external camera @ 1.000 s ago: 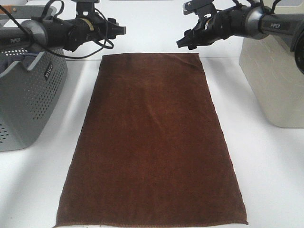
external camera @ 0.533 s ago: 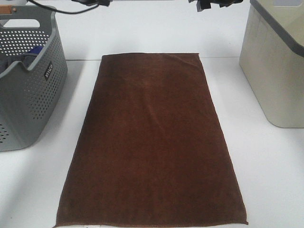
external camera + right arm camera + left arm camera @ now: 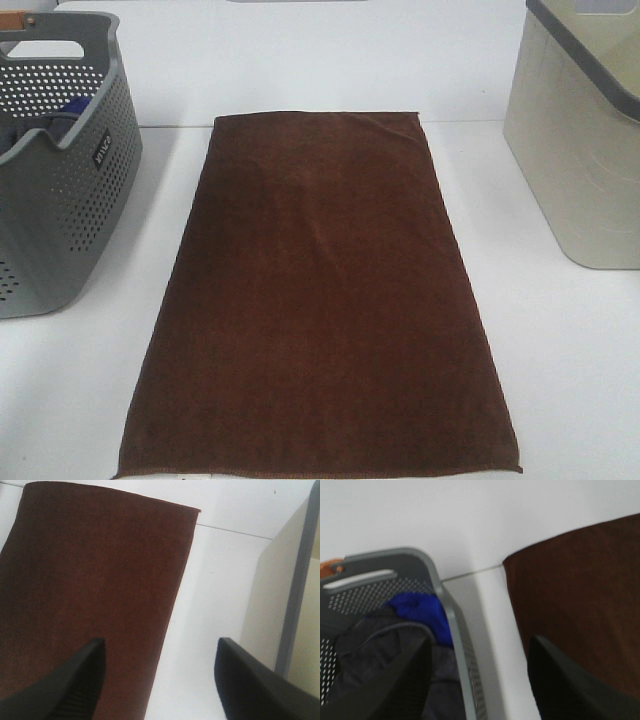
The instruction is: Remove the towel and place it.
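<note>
Both arms have lifted out of the overhead view; left tool (image 3: pixel 479 680) and right tool (image 3: pixel 160 680) released, empty; towel (image 3: pixel 320 300) flat at counter (image 3: pixel 570 380) centre, ungrasped.

a grey perforated laundry basket (image 3: pixel 60 170) is parked at the left edge of the white table (image 3: pixel 570 360), with blue fabric (image 3: pixel 420 612) and some dark clothing (image 3: pixel 375 670) stuffed inside. a beige bin (image 3: pixel 575 150) with a grey rim is set over on the right.

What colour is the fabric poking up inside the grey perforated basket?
Bright blue fabric beside darker clothing; the left wrist view shows it best.
</note>
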`<state>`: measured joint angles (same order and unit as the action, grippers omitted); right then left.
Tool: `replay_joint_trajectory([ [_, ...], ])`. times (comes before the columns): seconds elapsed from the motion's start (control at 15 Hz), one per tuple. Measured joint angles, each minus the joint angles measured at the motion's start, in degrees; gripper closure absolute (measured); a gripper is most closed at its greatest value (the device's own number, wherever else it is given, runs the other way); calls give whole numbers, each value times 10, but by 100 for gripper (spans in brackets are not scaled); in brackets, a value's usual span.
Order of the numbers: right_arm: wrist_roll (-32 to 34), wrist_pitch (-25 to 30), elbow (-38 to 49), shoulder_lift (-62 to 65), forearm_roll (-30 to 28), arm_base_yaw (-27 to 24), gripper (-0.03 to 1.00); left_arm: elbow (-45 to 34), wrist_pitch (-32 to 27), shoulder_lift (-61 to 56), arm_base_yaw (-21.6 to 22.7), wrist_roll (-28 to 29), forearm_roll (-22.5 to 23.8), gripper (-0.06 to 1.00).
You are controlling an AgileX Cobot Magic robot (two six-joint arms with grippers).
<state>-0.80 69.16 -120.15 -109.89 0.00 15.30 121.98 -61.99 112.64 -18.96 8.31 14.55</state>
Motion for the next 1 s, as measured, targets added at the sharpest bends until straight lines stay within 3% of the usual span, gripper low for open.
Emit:
replay_joint_trajectory([
  [0.13, 0, 1, 26, 38, 0, 0, 36, 0, -66, -26, 0, -2, 1, 39],
  [0.4, 0, 2, 158, 154, 0, 0, 36, -87, -71, -111, 0, 2, -19, 39],
  [1.0, 0, 5, 573, 440, 0, 0, 36, -583, -77, -447, 0, 36, -33, 39],
])
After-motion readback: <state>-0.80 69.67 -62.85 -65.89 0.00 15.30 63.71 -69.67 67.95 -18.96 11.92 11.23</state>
